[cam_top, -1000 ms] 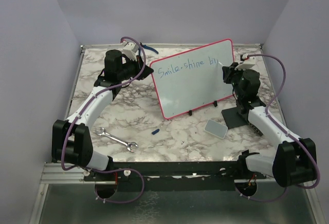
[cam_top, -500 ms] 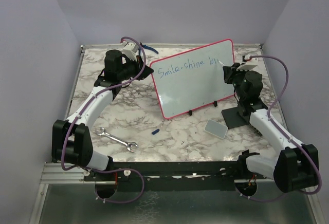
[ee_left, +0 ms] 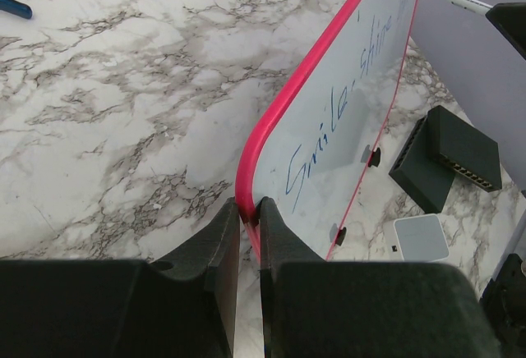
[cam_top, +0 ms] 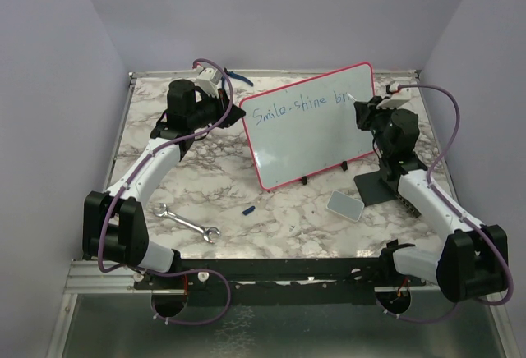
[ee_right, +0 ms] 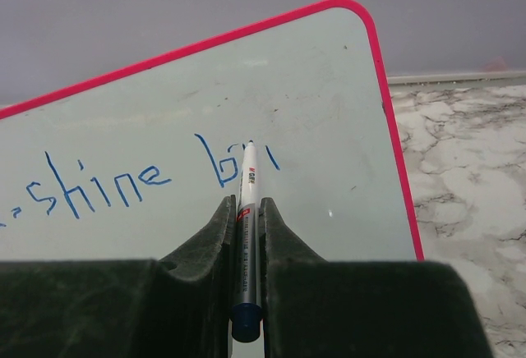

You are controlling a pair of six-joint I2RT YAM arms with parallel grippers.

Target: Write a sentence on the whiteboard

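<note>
**Marker tip on board, sentence incomplete**

We find the right gripper (ee_right: 245,204) closed on a marker (ee_right: 247,176), its tip touching the whiteboard (ee_right: 320,87) just ahead of the jaws. The sentence (ee_right: 111,187) runs leftward from that tip, ending "shine bri". The left gripper (ee_left: 249,210) pinches the board's red frame between its jaws.

Whiteboard (cam_top: 308,132) walls off the middle, bare marble table (cam_top: 288,235) before it gives you passage, wrench (cam_top: 187,223) near-left, blue cap (cam_top: 249,208) central, grey pad (cam_top: 344,204) and black block (cam_top: 368,187) crowding your right.
</note>
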